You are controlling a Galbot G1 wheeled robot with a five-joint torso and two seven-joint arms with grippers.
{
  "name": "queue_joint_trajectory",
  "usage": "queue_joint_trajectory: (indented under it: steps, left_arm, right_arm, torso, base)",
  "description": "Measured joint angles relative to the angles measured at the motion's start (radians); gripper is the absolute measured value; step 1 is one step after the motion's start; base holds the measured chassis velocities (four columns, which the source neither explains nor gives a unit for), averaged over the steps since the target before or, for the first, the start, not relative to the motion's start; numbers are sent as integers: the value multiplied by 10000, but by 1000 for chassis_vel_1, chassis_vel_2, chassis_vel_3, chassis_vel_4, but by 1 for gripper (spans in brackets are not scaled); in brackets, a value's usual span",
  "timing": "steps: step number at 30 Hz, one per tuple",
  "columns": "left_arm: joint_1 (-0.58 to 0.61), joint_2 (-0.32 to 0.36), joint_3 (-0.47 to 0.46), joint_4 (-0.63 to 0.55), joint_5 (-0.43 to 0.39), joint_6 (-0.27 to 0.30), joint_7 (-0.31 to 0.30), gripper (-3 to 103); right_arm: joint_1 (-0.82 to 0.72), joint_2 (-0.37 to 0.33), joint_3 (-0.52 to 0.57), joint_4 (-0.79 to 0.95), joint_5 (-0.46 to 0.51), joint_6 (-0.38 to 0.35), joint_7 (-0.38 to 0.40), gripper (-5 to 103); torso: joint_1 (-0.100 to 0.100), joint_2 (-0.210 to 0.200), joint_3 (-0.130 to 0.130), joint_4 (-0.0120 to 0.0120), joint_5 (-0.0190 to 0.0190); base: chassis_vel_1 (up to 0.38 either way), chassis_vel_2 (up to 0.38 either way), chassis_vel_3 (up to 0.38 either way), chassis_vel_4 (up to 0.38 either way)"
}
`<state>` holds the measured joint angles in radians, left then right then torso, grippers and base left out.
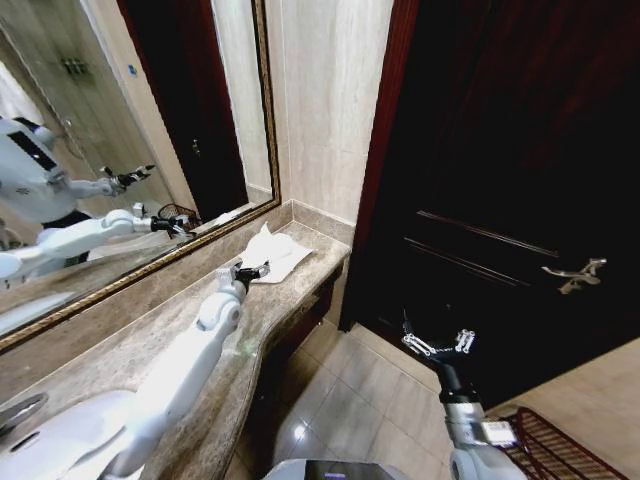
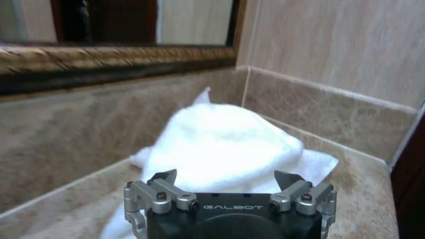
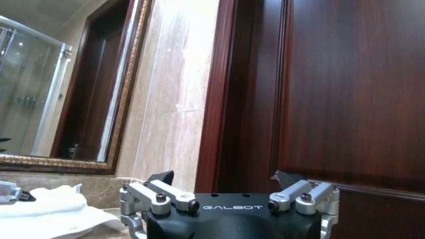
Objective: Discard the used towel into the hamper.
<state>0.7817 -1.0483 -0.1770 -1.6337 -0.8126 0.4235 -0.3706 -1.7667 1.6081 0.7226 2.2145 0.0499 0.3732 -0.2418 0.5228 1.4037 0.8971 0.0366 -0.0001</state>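
The left arm stretches forward along the marble counter, running from the lower left of the head view up toward its centre, elbow low and wrist levelled at the far corner. Its left gripper hovers just short of the towel — a crumpled white heap lying on the counter's end, below the mirror and against the tiled wall. In the left wrist view the towel sits right in front of the spread fingers, which hold nothing; I can't tell if they touch the cloth.

The right arm rises from the lower right of the head view, forearm nearly upright, with the right gripper held in the air before the dark door, well apart from the counter. Its fingers are spread wide and empty too.

The hamper — reddish wire, seen only partly — sits on the floor at the bottom right corner, just beside the right arm's base.
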Motion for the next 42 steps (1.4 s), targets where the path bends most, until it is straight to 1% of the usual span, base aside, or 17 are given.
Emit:
queue_joint_trajectory:
  steps: [2,3,5,8,13,14,16,18,22,23,26,27,32,33,35,39,42]
  left_arm:
    - [-323,2,329,296,-94,45,-48,99]
    - [-486,-6,505,482,-100,50,-57,96]
    - [-707,-21,721,765,-48,49,-55,98]
    - [-1138,-25,1154,1501,472,-104,49,101]
    - [-1546,-64,1515,2322,820,-306,271,89]
    - [-1546,-64,1515,2322,820,-306,271,89]
    - [-1725,-127,1621,2665,788,-468,334,78]
    - [-1785,-154,1648,2783,780,-528,352,78]
    - [-1983,-304,1745,3126,720,-663,390,56]
    - [-1983,-304,1745,3126,720,-663,390,56]
    - [-1949,-462,1739,3138,674,-693,339,45]
    - [-1949,-462,1739,3138,674,-693,339,45]
    - [-1908,-540,1652,3143,657,-808,260,19]
    - [-1908,-540,1652,3143,657,-808,260,19]
    - [-1899,-534,1599,3120,641,-816,237,9]
    - [-1831,-512,1512,3053,635,-842,229,4]
    - [-1749,-498,1416,2938,597,-855,223,4]
  right_arm:
    - [5,0,19,-19,17,6,9,100]
    - [6,0,36,-31,29,14,14,100]
    - [7,0,52,-44,51,23,19,100]
    - [8,0,103,-77,107,57,33,100]
    - [32,0,167,-138,170,99,51,100]
    - [32,0,167,-138,170,99,51,100]
    - [48,0,179,-139,188,100,51,100]
    - [50,0,186,-139,196,100,50,100]
    - [50,0,235,-133,256,99,46,100]
    - [50,0,235,-133,256,99,46,100]
    - [52,0,255,-120,286,92,45,100]
    - [52,0,255,-120,286,92,45,100]
    - [41,0,283,-104,298,93,47,100]
    - [41,0,283,-104,298,93,47,100]
    - [43,0,297,-107,303,121,47,100]
    - [45,0,301,-113,315,148,48,100]
    - [42,0,303,-115,322,170,49,100]
  torso:
    - [0,0,0,0,2]
    - [0,0,0,0,2]
    - [0,0,0,0,1]
    - [0,0,0,-1,1]
    - [0,1,-1,0,1]
    - [0,1,-1,0,1]
    - [0,1,-1,0,1]
    - [0,1,-1,0,2]
    - [0,1,-2,1,3]
    - [0,1,-2,1,3]
    - [-1,1,-2,1,3]
    - [-1,1,-2,1,3]
    - [0,1,-1,0,1]
    - [0,1,-1,0,1]
    - [0,1,-1,0,0]
    - [0,1,-1,0,1]
    - [0,1,-1,0,0]
  base:
    - [0,0,0,0]
    - [0,0,0,0]
    - [0,0,0,0]
    - [0,0,0,0]
    - [0,0,0,0]
    - [0,0,0,0]
    - [0,0,0,0]
    - [0,0,0,0]
    - [0,0,0,0]
    - [0,0,0,0]
    - [0,0,0,0]
    - [0,0,0,0]
    - [0,0,0,0]
    - [0,0,0,0]
    - [0,0,0,0]
    - [0,0,0,0]
    - [0,0,0,0]
